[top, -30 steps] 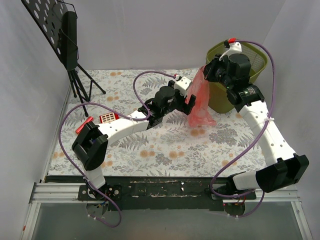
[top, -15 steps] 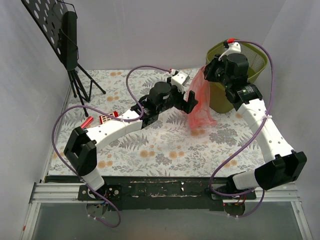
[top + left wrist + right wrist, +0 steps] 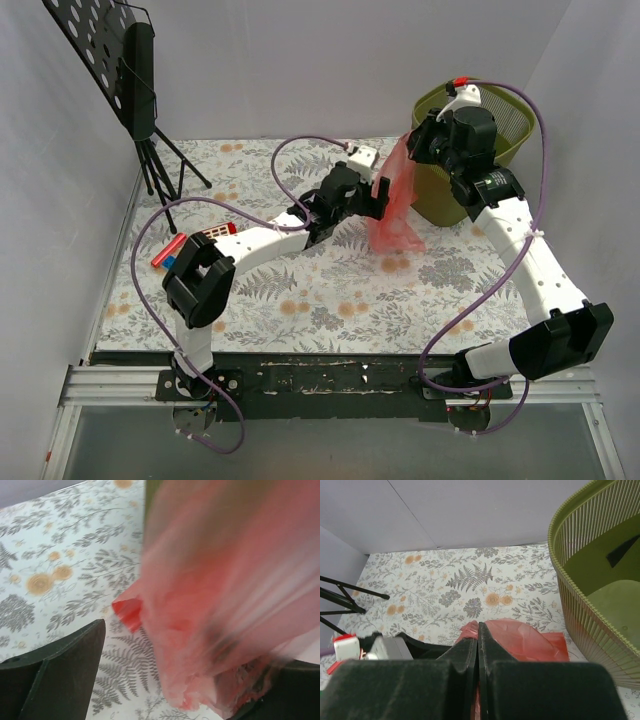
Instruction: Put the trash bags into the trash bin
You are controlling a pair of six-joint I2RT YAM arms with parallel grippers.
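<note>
BAG AT THE BRINK: My right end effector [image 3: 478, 630], pressed fully shut, pinches the top edge of a thin, translucent red plastic trash bag [image 3: 398, 215]. It holds the bag up just off the 9 o'clock side of the olive-green mesh-walled plastic trash bin [image 3: 436, 195], which stands at about 1 o'clock on the floral-patterned bench [image 3: 300, 290]. The bag is not yet inside. It hangs outside the bin wall as a long crumpled drape, and its lower end appears to reach the bench.

I judge that gripping it by the top, level with the rim, is meant to let the sack hang free so it can be lifted over the edge rather than pushed through the mesh.

My left end effector [image 3: 378, 197] sits at the bag's 9 o'clock with its jaws standing wide and the loose lower half of the plastic between them. In the left wrist view the dark fingers [image 3: 65, 670] flank the red film. That view is smeared, so I cannot tell whether either pad is touching it, and I see no grip there. The wide stance looks meant to gather the trailing tail so it does not snag on the rim.

Well apart from the work, a small flat red toy with white buttons [image 3: 215, 236] and a short red stick-shaped block [image 3: 168, 250] lie near the bench's 9 o'clock edge. A black perforated music stand [image 3: 110, 60] rises at 11 o'clock.
</note>
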